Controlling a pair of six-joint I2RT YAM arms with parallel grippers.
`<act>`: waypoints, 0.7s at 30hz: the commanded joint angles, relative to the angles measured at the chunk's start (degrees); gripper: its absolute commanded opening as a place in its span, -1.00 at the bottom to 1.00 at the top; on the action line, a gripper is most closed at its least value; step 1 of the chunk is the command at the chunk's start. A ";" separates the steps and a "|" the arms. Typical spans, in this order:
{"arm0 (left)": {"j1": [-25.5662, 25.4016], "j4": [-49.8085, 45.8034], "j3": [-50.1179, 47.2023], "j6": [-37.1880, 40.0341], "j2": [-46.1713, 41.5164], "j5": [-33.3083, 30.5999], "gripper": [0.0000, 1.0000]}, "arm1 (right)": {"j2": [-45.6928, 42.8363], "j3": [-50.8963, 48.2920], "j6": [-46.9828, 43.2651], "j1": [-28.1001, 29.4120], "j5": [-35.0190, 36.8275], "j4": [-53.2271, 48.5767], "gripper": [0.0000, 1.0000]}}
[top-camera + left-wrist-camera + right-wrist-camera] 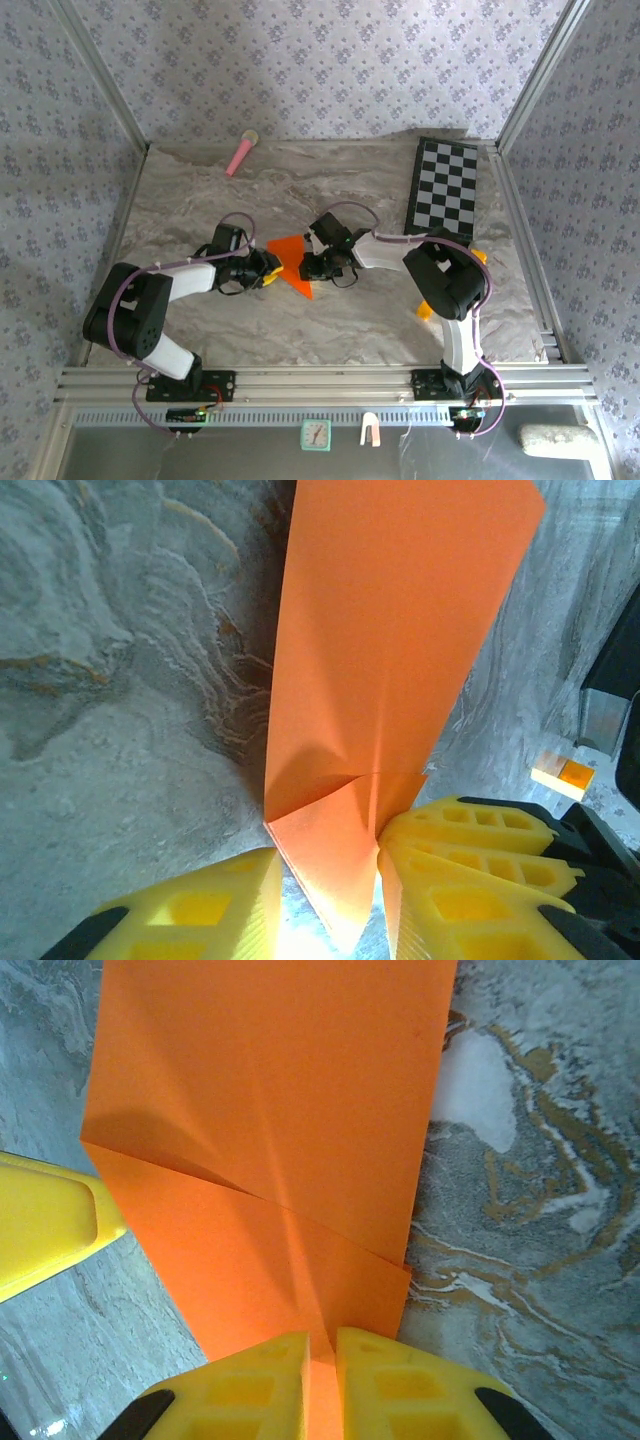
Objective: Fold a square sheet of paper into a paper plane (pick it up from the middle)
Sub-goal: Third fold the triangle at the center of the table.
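Firmly, right end effector [322,1340] pinches the folded orange sheet [270,1110], left end effector [328,865] part-open astride its tip

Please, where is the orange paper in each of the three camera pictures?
Top external: the orange paper lies near the picture's middle, a little to the left.
Left wrist: the paper runs from the top centre, narrowing down to the bottom edge.
Right wrist: the paper covers the top left and centre, reaching the bottom edge.
Shared landmark: the marbled grey table under the paper.
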 commanded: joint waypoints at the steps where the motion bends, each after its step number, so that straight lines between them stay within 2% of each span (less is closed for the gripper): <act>1: 0.63 -4.79 1.78 2.59 -0.51 -1.77 -0.31 | 1.64 -0.07 -1.13 -0.44 0.22 -1.89 -0.69; 6: 0.94 -8.82 1.79 4.00 -2.37 -3.56 -0.28 | 1.79 -0.03 -1.04 -0.44 0.14 -1.83 -0.69; 9: 0.95 -7.97 1.99 4.01 -2.52 -2.59 -0.39 | 1.95 -0.01 -1.13 -0.40 0.06 -1.78 -0.69; 21: 0.96 -0.97 2.69 2.33 2.43 1.68 -0.54 | 2.32 0.04 -1.04 -0.50 -0.02 -1.72 -0.69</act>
